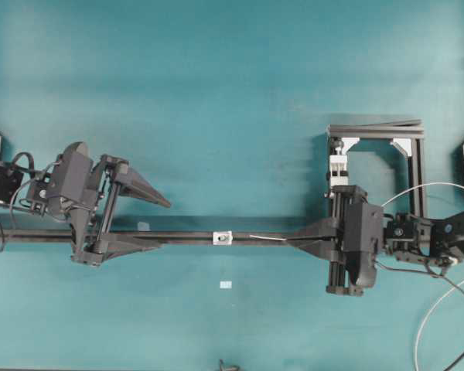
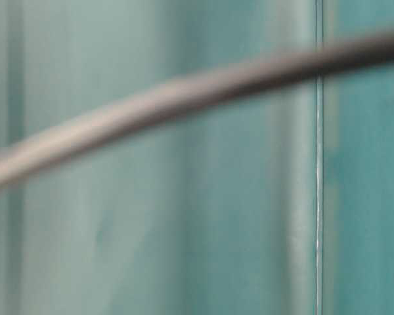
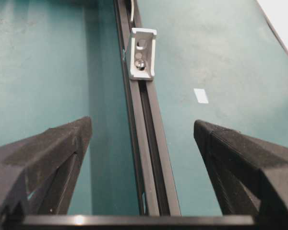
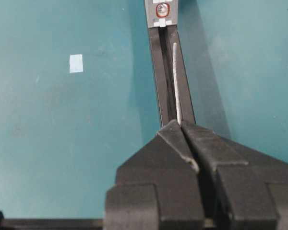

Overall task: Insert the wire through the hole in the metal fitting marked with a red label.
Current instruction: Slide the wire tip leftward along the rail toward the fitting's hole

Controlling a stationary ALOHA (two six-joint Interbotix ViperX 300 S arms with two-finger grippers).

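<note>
A black rail [image 1: 178, 236] runs left to right across the teal table [image 1: 216, 93], somewhat nearer the front edge than the back. The metal fitting [image 1: 223, 237] sits on the rail near its middle, between the two arms. In the right wrist view the fitting [image 4: 162, 11] shows a red ring around the hole [image 4: 162, 10].

The right gripper [image 4: 180, 125] has its fingers pressed together, pinching the wire [image 4: 176, 81] at its near end. The wire extends from the fingertips along the rail toward the fitting; its free tip stops short of the hole, slightly to the right of it in that view. From overhead the wire [image 1: 267, 238] lies over the rail, just right of the fitting.

The left gripper [image 1: 151, 224] stands spread, one finger on each side of the rail, holding nothing; the fitting [image 3: 143, 53] lies ahead of it.

A small white marker [image 1: 226, 285] lies on the table, toward the front edge. A black frame [image 1: 377, 131] stands toward the right edge. The table-level view is blurred beyond reading.
</note>
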